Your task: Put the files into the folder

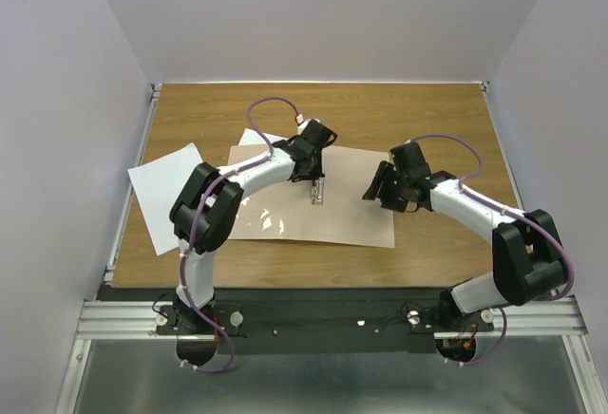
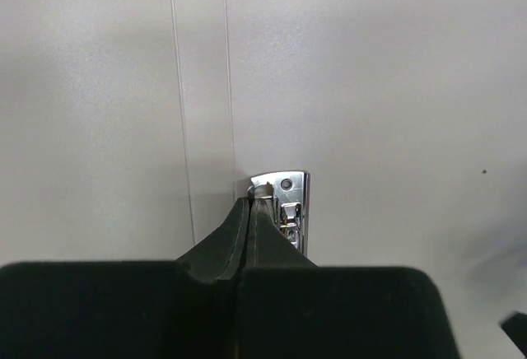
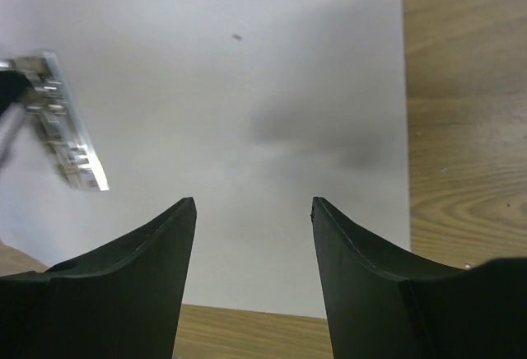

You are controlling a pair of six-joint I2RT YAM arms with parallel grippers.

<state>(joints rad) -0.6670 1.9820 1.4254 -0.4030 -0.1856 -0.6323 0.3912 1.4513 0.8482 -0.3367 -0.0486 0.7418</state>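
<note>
The tan folder (image 1: 347, 210) lies open and flat in the middle of the table, and it looks pale grey in the wrist views (image 2: 370, 87) (image 3: 247, 87). Its small metal clip (image 1: 317, 192) (image 2: 290, 207) (image 3: 66, 128) sits near the centre fold. My left gripper (image 1: 313, 178) (image 2: 251, 200) is shut, its empty tips just over the clip. My right gripper (image 1: 372, 191) (image 3: 254, 202) hovers open over the folder's right half with nothing between its fingers. One white file (image 1: 166, 191) lies left of the folder. A corner of another file (image 1: 255, 137) shows at the folder's far edge.
The wooden table (image 1: 427, 120) (image 3: 461, 128) is walled in by white panels on the left, right and back. A metal rail (image 1: 332, 319) with both arm bases runs along the near edge.
</note>
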